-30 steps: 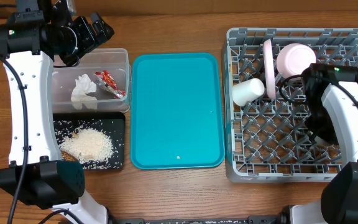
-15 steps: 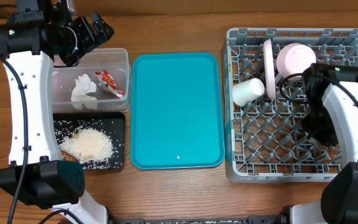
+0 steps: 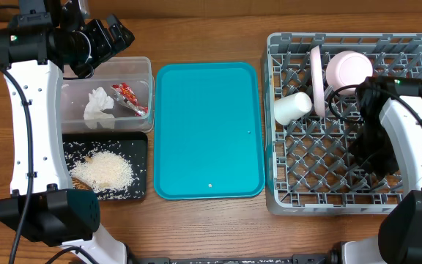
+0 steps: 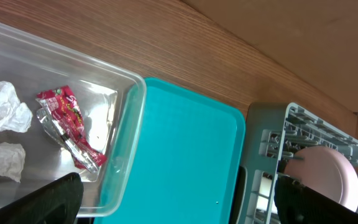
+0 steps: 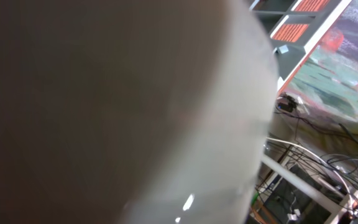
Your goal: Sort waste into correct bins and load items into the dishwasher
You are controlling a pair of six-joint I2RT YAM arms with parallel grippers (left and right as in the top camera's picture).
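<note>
The clear tub (image 3: 146, 70) holds the white tissue (image 3: 97, 106) and the red wrapper (image 3: 130, 99). Both also show in the left wrist view, the tissue (image 4: 2, 124) and the wrapper (image 4: 67, 124). Rice scraps (image 3: 105, 172) lie in the black tray (image 3: 141, 147). In the grey rack (image 3: 328, 198) the pink plate (image 3: 317, 77) stands on edge, with the pale bowl (image 3: 346, 67) beside it and the white cup (image 3: 291, 108) lying down. My left gripper (image 3: 114, 33) (image 4: 179, 183) is open and empty above the tub's far edge. My right arm (image 3: 398, 125) reaches into the rack with its fingers hidden. A blurred pale surface (image 5: 166, 124) fills the right wrist view.
The large teal serving tray (image 3: 207, 132) lies between the bins and the rack, with a few small specks on it. It also shows in the left wrist view (image 4: 179, 143). The rack's front half holds upright pegs and a pale dish at my right gripper.
My right arm's black forearm has shifted slightly toward the rack's front. The left arm and all objects have stayed still.
</note>
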